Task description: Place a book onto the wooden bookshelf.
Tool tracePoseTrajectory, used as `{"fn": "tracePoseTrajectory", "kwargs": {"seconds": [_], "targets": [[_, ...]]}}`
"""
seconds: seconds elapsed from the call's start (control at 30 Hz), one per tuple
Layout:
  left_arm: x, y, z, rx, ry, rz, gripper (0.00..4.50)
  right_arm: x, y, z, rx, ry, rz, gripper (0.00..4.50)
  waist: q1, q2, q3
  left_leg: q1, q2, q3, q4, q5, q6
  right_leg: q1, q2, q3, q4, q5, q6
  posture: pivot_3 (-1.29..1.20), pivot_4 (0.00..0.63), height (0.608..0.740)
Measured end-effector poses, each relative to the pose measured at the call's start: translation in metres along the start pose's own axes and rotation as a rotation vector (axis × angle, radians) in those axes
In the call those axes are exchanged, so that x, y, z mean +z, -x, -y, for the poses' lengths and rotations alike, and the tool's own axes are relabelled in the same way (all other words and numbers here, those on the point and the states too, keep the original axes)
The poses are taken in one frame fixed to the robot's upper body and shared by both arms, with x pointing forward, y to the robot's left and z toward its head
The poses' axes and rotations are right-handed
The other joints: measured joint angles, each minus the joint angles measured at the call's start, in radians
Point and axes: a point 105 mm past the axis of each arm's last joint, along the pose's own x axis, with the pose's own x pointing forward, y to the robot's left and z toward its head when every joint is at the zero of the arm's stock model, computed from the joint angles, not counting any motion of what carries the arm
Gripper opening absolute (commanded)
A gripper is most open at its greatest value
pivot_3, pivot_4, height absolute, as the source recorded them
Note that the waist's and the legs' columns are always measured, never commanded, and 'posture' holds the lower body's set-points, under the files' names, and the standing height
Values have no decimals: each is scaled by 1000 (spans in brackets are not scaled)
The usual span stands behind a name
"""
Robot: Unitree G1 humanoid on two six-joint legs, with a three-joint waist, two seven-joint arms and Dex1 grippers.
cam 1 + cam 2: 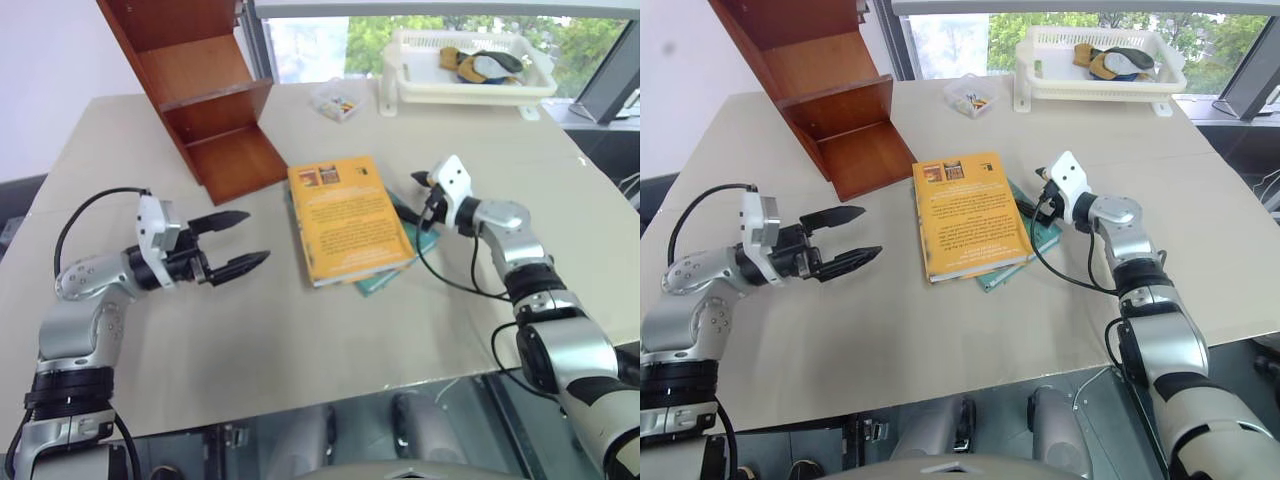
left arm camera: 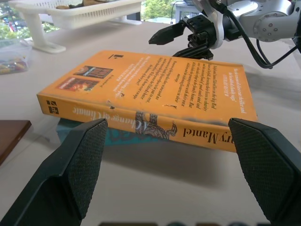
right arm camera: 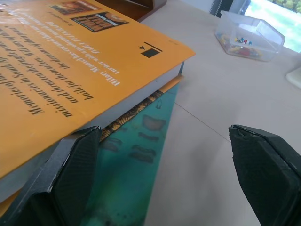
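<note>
The book, orange-yellow with small pictures at its far end, lies flat in the middle of the table on top of a teal book. The wooden bookshelf stands tilted at the back left, its reddish-brown boards facing the books. My left gripper hovers open to the left of the book, pointing at its yellow spine. My right gripper is open at the book's right edge, one of its fingers close against that edge above the teal cover, the other out over bare table.
A white plastic basket with a few items stands at the back right. A small clear box of coloured bits sits between it and the shelf. The beige table ends close in front of me.
</note>
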Motion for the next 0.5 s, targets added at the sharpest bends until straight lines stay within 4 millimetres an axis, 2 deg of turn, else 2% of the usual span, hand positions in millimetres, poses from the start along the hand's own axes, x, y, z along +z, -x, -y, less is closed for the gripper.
{"fn": "tracePoseTrajectory", "kwargs": {"seconds": [0.5], "targets": [[-1,-1,0,-1,8,3,4445,9,-16,-22,70,12,35,4453,0,0,0,0,0,0,0,0,0,0,0,0,0,0,0,0,150,740]]}}
